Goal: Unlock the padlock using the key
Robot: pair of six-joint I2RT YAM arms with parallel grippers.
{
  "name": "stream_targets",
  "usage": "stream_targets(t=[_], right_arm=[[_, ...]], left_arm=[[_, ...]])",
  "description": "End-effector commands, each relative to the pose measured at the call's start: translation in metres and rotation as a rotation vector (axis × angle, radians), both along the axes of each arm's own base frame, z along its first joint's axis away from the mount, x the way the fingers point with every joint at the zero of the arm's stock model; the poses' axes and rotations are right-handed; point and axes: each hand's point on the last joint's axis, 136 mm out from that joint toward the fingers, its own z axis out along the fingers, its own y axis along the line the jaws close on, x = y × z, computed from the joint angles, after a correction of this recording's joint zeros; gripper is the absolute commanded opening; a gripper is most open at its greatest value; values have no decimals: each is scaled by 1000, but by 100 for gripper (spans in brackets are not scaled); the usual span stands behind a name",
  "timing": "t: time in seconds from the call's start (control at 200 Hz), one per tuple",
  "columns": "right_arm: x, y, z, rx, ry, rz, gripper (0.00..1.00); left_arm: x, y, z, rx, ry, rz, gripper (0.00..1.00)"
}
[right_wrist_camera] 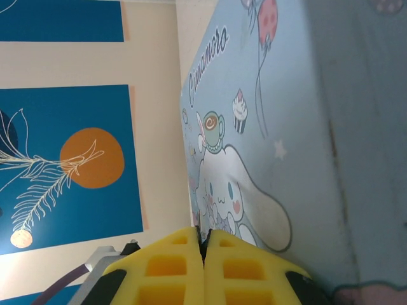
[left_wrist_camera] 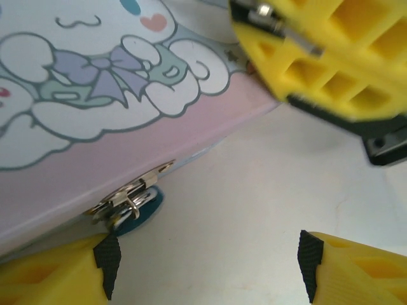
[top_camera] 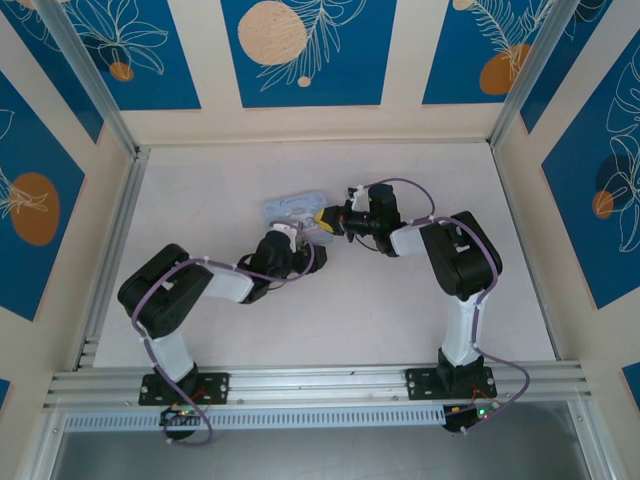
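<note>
The small dark blue padlock (left_wrist_camera: 144, 210) lies on the table under the tin's edge, its metal shackle (left_wrist_camera: 135, 202) hooked through the tin's silver clasp (left_wrist_camera: 130, 189). My left gripper (left_wrist_camera: 210, 267) is open and empty, and its left fingertip (left_wrist_camera: 108, 260) is just below the padlock. My right gripper (right_wrist_camera: 203, 236) is shut over the tin's lid. A thin metal key (left_wrist_camera: 294, 37) is pinched between its yellow fingers (left_wrist_camera: 331, 70). From above, the left gripper (top_camera: 293, 232) is at the tin's near edge and the right gripper is over its right side.
The pale blue cartoon-printed tin (top_camera: 292, 207) lies flat mid-table, and its lid (right_wrist_camera: 286, 127) is close under the right wrist camera. Blue and cream panel walls (top_camera: 310, 50) enclose the table. Open white tabletop (top_camera: 350, 310) stretches in front of the arms.
</note>
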Motion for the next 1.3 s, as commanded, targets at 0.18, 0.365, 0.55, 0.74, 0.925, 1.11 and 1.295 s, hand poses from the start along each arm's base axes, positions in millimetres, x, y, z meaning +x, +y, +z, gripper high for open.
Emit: stream_targets(t=[0.18,0.365,0.55,0.74,0.925,1.11,1.295], right_arm=[[1,3,-7,7,24,7,0],[1,3,-8,8,30,9,0],[1,3,-9,8,35,11,0],[1,3,-11,4,43,10,0],[2,2,-15,5,52,5,0],[1,3,-20,3,65,5,0],[1,3,-23,4,71,5,0]], left_arm=[[14,0,-13,-115,52,81,74],[7,23,-17,2,34,127,75],[10,48,-16,194,11,189,76],[16,47,-23,285,14,169,76],[22,28,-29,304,9,107,76],[28,1,-28,229,-5,39,76],[36,-26,-12,94,-32,-10,77]])
